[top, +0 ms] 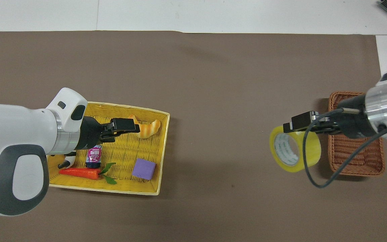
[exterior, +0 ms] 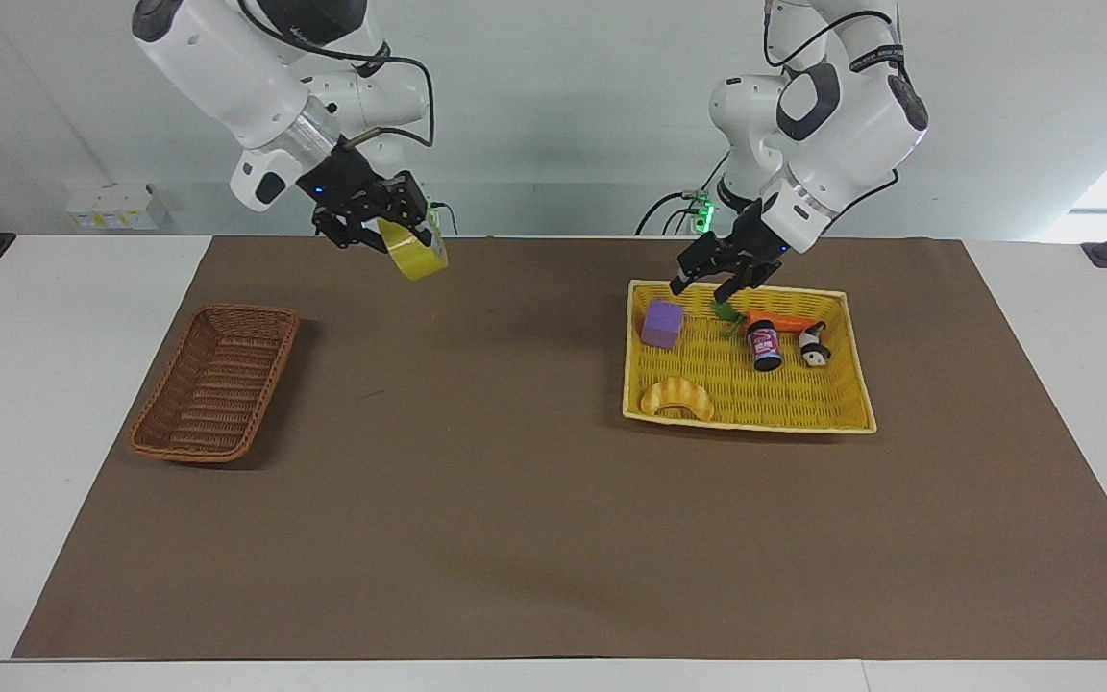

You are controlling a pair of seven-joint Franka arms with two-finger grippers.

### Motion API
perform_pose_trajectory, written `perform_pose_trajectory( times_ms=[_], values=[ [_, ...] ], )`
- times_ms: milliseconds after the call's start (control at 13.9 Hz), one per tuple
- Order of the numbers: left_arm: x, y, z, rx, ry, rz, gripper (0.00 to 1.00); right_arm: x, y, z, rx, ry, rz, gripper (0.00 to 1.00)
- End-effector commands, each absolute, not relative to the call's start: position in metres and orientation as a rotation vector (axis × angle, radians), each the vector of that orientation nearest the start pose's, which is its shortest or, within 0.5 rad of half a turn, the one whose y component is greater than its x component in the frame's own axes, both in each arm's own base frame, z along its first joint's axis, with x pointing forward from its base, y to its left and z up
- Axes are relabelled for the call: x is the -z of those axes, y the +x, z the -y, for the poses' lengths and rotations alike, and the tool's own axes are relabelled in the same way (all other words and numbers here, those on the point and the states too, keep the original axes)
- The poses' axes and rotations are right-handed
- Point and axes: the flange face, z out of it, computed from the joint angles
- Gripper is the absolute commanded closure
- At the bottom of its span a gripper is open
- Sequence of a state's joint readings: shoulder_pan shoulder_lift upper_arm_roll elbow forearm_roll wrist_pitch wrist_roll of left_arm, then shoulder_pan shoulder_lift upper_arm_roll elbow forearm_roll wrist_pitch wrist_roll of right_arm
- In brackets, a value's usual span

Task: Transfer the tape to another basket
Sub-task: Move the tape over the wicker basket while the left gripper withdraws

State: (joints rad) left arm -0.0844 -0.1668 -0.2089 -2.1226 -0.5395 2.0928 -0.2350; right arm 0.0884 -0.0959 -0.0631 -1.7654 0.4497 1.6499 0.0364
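The tape point(exterior: 416, 252) point(top: 294, 153), a yellow ring with a pale core, hangs in the air with my right gripper point(exterior: 392, 227) point(top: 306, 129) shut on its upper edge. It is over the brown mat, short of the brown wicker basket point(exterior: 215, 383) point(top: 358, 158), which lies empty at the right arm's end of the table. My left gripper point(exterior: 712, 280) point(top: 128, 125) is open and holds nothing, raised over the yellow basket point(exterior: 755, 394) point(top: 123, 151).
The yellow basket holds a purple block point(exterior: 662, 323) point(top: 143, 169), a carrot point(exterior: 784, 320) point(top: 79, 172), a small can point(exterior: 764, 347) point(top: 93, 157), a black-and-white figure point(exterior: 813, 346) and a croissant toy point(exterior: 676, 397) point(top: 146, 127). A brown mat point(exterior: 515, 481) covers the table.
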Motion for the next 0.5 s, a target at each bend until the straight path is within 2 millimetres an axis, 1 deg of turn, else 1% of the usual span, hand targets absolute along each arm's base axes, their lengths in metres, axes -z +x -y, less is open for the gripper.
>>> perform_pose_trajectory(
  times_ms=[0,72,143,215,287,358,430],
  values=[
    [-0.498,0.498,0.153,0.055,-3.47,0.216,0.0,-0.61,0.528,0.033,0.072,-2.67,-0.05,1.0],
    [-0.498,0.502,0.143,0.076,-3.441,0.147,0.0,-0.61,0.526,0.06,0.104,-2.693,-0.071,1.0],
    [-0.498,0.509,0.13,0.078,-3.435,0.101,0.0,-0.609,0.526,0.076,0.127,-2.746,-0.1,1.0],
    [-0.502,0.518,0.111,0.086,-3.425,0.071,0.0,-0.61,0.529,0.088,0.177,-2.808,-0.12,1.0],
    [-0.506,0.528,0.091,0.099,-3.382,0.005,0.0,-0.603,0.533,0.1,0.179,-2.828,-0.147,1.0],
    [-0.517,0.535,0.079,0.139,-3.316,-0.083,0.0,-0.597,0.535,0.114,0.177,-2.829,-0.172,1.0],
    [-0.526,0.541,0.068,0.169,-3.256,-0.122,0.0,-0.586,0.537,0.134,0.17,-2.815,-0.206,1.0]
  ],
)
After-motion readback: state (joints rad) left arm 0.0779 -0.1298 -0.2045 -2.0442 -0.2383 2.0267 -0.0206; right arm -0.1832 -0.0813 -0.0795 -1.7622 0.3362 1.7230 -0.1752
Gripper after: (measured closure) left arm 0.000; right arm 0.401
